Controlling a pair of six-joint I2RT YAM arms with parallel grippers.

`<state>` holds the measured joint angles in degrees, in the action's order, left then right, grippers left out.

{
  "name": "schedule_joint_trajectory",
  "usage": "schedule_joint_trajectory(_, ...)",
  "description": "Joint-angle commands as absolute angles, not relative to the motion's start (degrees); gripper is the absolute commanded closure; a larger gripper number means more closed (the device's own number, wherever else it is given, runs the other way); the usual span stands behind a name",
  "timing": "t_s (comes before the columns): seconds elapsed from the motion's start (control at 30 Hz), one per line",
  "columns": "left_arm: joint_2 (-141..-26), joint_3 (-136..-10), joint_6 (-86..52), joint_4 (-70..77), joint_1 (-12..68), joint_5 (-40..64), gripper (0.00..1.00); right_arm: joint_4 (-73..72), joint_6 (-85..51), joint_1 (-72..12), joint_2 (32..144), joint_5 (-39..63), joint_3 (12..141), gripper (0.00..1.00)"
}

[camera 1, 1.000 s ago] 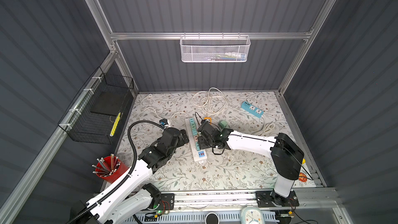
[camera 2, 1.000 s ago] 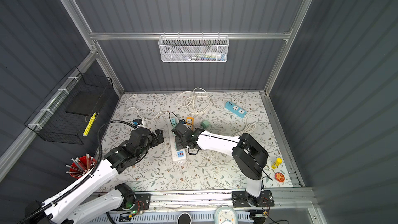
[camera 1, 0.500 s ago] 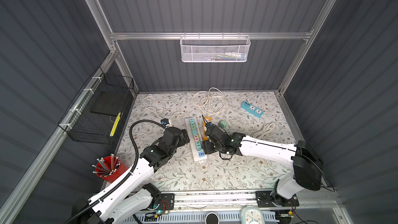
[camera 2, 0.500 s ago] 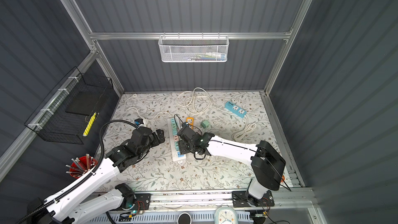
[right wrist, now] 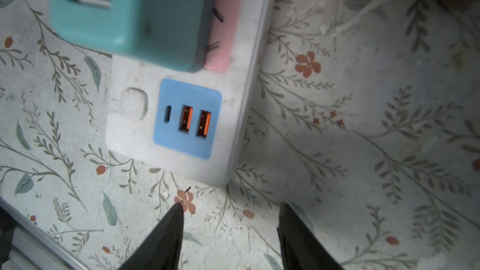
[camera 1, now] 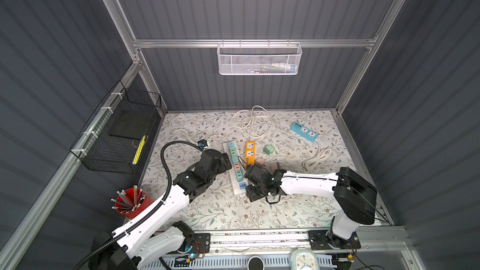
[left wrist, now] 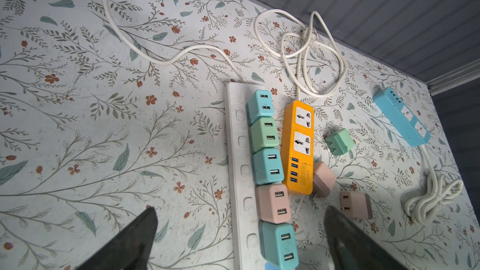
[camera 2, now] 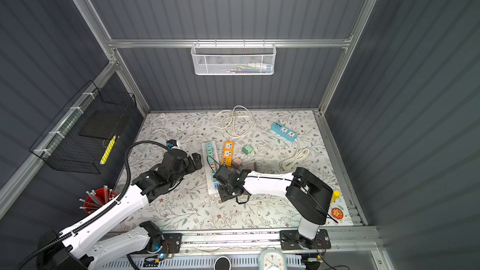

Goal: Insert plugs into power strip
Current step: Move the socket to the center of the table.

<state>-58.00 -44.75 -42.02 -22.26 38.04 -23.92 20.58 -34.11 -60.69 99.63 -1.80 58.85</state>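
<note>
Pencils [camera 1: 125, 198] in red cup [camera 1: 133, 211] by surface's [camera 1: 220, 211] front left corner; left claw [left wrist: 240, 212], right claw [right wrist: 232, 206] spread apart, loose.

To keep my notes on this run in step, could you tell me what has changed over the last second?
The right gripper drew back along the white power strip toward its USB end and now hangs just past it, jaws apart and empty. The left gripper stayed open beside the strip. The strip itself and the loose mint plug did not shift.
</note>
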Motion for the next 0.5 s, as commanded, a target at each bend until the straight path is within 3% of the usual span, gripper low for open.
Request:
schedule_joint_trajectory(0.0,-58.01,-46.41,-41.57,-21.9,37.97,-23.31,0.0,18.28,-33.51,-59.33,102.21,-3.02,60.32,0.49)
schedule_joint_trajectory(0.2,-56.61,-47.08,-40.97,-23.48,37.97,-24.43,0.0,13.88,-30.07,-57.5,106.8,-1.82,65.86,0.6)
schedule_joint_trajectory(0.47,-56.78,-47.68,-41.48,-24.67,37.97,-24.37,0.0,15.43,-27.73,-55.56,117.69,1.39,80.89,0.63)
